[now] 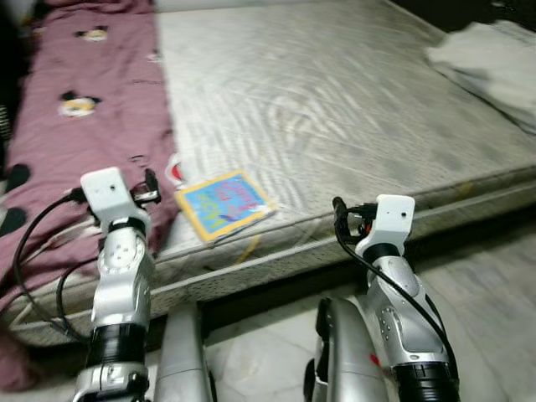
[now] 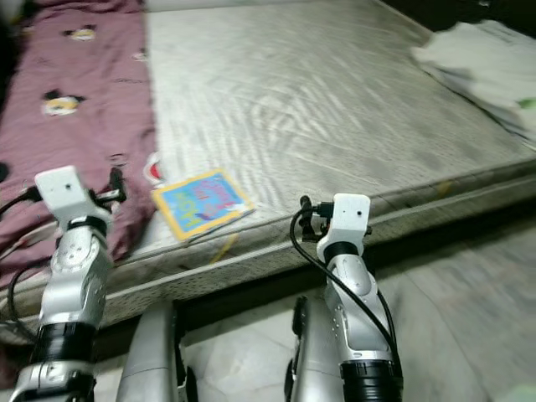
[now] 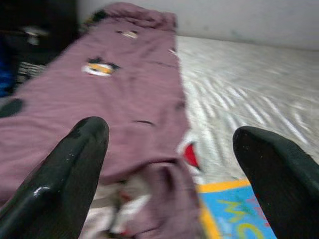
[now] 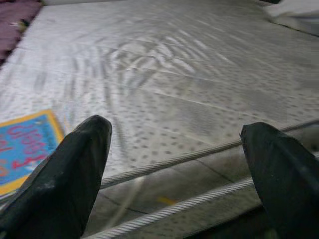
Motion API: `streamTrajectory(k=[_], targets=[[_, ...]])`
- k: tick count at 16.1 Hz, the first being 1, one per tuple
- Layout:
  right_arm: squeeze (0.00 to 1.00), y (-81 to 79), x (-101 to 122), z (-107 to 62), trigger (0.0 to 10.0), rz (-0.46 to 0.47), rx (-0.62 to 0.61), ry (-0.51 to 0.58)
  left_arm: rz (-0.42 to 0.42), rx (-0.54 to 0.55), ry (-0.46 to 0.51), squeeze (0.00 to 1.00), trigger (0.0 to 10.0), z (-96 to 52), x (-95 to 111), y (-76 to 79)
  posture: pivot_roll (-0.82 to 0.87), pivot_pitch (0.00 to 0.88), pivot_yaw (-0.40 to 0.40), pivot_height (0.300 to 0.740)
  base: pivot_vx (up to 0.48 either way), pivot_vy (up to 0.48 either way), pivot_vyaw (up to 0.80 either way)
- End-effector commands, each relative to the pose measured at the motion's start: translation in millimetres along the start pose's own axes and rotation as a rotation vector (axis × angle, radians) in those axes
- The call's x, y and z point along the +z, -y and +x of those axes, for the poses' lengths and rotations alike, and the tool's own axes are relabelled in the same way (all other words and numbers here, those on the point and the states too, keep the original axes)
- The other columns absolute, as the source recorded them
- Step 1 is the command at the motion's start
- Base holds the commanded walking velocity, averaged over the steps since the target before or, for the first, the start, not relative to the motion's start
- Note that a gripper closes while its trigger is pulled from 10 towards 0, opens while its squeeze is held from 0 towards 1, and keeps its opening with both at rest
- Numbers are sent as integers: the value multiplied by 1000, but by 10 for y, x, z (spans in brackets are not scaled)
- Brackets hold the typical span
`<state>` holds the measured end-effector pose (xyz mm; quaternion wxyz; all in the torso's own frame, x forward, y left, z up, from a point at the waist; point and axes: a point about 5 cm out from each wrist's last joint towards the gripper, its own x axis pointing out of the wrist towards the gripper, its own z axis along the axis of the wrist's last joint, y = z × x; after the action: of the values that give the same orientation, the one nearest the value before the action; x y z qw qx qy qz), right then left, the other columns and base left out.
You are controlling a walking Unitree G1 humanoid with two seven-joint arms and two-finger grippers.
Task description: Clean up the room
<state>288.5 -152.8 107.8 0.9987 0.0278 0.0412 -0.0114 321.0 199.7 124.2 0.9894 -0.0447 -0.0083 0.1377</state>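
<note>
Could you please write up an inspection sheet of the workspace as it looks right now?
Surface: bare grey mattress with piped edges, low on a pale tiled floor.
Job's things: colourful blue book with yellow border lying flat near the mattress's front edge; maroon cartoon-print blanket spread along the robot's left side.
Clutter: pale folded bedding at the far right corner.
Grippers: left tool open, held above the blanket's edge next to the book; right tool open, held over the mattress's front edge, holding nothing.
Cables: black cable looping by the left wrist; black cable along the right forearm.
Surroundings: dark area beyond the mattress, details unclear.
</note>
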Motion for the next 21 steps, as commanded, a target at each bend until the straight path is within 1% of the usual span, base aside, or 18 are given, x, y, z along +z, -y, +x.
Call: streamTrajectory(k=[1, 3, 4, 6, 8, 10, 12, 13, 14, 15, 18, 19, 20, 21], targets=[[0, 30, 33, -23, 10000, 4, -4, 14, -8, -20, -23, 0, 10000, 26, -26, 36, -11, 89, -17, 535, 0, 0, 0], [0, 62, 45, -50, 10000, -13, -10, 14, -34, -61, -47, 0, 10000, 65, -49, 140, -25, 97, -21, 505, 0, 0, 0], [0, 70, 53, -60, 10000, -19, -9, 17, -33, -83, -74, 0, 10000, 66, -90, 191, -29, 100, -24, 496, 0, 0, 0], [0, 99, 76, -93, 10000, -37, -7, 21, -14, -106, -173, 0, 10000, 69, -241, 273, -44, 111, -35, 492, 0, 0, 0], [0, 111, 89, -127, 10000, -55, 9, 22, -25, -128, -225, 0, 10000, 80, -319, 332, -57, 118, -42, 492, 0, 0, 0], [0, 129, 91, -170, 10000, -55, 23, 21, -26, -143, -231, 0, 10000, 106, -337, 396, -68, 123, -46, 477, 0, 0, 0], [0, 139, 88, -188, 10000, -63, 24, 12, -43, -142, -239, 0, 10000, 104, -367, 417, -72, 126, -49, 462, 0, 0, 0], [0, 143, 84, -197, 10000, -65, 24, 7, -46, -142, -244, 0, 10000, 102, -390, 424, -73, 126, -49, 453, 0, 0, 0], [0, 142, 76, -200, 10000, -63, 22, 0, -47, -137, -248, 0, 10000, 111, -419, 405, -72, 126, -54, 453, 0, 0, 0], [0, 132, 77, -197, 10000, -68, 29, 0, -65, -126, -240, 0, 10000, 113, -424, 384, -72, 126, -54, 453, 0, 0, 0], [0, 123, 58, -176, 10000, -67, 38, -8, -109, -16, -200, 0, 10000, 83, -407, 272, -60, 113, -58, 453, 0, 0, 0], [0, 117, 50, -170, 10000, -66, 40, -11, -129, 49, -168, 0, 10000, 49, -382, 212, -53, 110, -56, 453, 0, 0, 0], [0, 110, 46, -164, 10000, -65, 39, -13, -147, 80, -144, 0, 10000, 27, -369, 184, -48, 107, -53, 453, 0, 0, 0], [0, 105, 41, -158, 10000, -65, 40, -14, -145, 79, -127, 0, 10000, 1, -353, 188, -45, 106, -52, 453, 0, 0, 0]])
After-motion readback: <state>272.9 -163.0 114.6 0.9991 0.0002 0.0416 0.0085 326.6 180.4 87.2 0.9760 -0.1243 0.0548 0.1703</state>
